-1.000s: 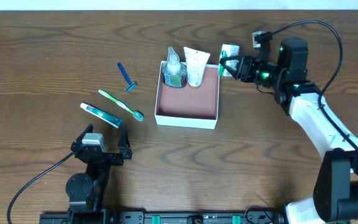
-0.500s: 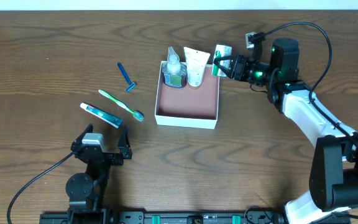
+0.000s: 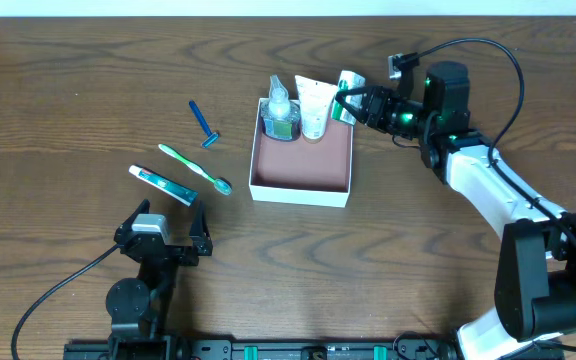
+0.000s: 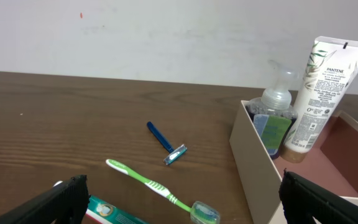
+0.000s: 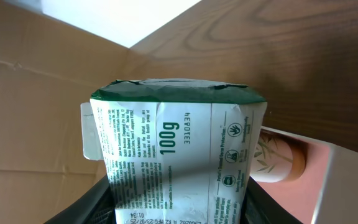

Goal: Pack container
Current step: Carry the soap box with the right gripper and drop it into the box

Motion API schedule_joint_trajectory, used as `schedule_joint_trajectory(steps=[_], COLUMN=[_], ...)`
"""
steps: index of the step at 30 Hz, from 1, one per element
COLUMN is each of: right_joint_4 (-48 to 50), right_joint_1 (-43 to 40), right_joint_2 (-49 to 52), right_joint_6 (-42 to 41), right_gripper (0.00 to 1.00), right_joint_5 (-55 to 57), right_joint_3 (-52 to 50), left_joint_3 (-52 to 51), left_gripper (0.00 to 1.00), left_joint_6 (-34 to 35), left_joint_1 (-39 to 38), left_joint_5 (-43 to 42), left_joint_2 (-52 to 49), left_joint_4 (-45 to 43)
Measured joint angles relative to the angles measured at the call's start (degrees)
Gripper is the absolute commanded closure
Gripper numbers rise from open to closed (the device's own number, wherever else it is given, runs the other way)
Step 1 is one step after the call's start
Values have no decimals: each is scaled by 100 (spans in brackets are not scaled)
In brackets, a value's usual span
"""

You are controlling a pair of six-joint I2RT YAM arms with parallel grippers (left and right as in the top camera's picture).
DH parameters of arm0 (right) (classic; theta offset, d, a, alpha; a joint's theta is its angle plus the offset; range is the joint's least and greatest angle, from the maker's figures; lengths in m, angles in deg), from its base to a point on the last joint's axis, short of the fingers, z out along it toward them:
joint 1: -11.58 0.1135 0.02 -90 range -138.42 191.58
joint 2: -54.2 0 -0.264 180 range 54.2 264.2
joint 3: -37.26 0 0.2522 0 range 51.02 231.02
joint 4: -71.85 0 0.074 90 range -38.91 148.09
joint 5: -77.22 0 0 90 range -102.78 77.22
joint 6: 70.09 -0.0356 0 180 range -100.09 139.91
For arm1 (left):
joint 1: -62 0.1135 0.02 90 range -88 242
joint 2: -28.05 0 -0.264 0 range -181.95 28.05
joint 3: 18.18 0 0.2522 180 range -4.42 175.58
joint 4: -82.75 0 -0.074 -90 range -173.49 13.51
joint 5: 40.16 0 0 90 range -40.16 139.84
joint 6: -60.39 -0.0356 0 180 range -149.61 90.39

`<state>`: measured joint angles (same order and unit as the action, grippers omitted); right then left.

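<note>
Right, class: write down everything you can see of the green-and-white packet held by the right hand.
The packet is a small carton-like pack, white with green print and a dark green folded top, marked 100g. The end of the white tube behind it sticks out at one side. The right hand grips its lower part. It is at the far right corner of the box, beside the tube. Whether it touches either is unclear.
</note>
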<state>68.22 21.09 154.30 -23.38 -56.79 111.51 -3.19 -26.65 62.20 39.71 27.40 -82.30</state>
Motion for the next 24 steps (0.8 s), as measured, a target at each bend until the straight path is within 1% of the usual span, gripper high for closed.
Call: schedule_joint_trajectory(steps=[5, 11, 14, 24], right_joint_4=[-42, -667, -953, -994], right_joint_1=[0, 0, 24, 295], right_joint_2=[0, 4, 4, 4], right_joint_6=[-118, -87, -20, 57], right_gripper=[81, 85, 84, 82], right_joint_5=[116, 223, 271, 575], right_joint_3=[-11, -24, -33, -35], left_joint_3=[0, 0, 0, 0], left_gripper=[2, 2, 2, 2], left_joint_6=[0, 0, 0, 0], left_joint_1=[0, 0, 0, 0], left_joint_5=[0, 0, 0, 0], left_joint_2=[0, 0, 0, 0], left_joint_4=[0, 0, 0, 0])
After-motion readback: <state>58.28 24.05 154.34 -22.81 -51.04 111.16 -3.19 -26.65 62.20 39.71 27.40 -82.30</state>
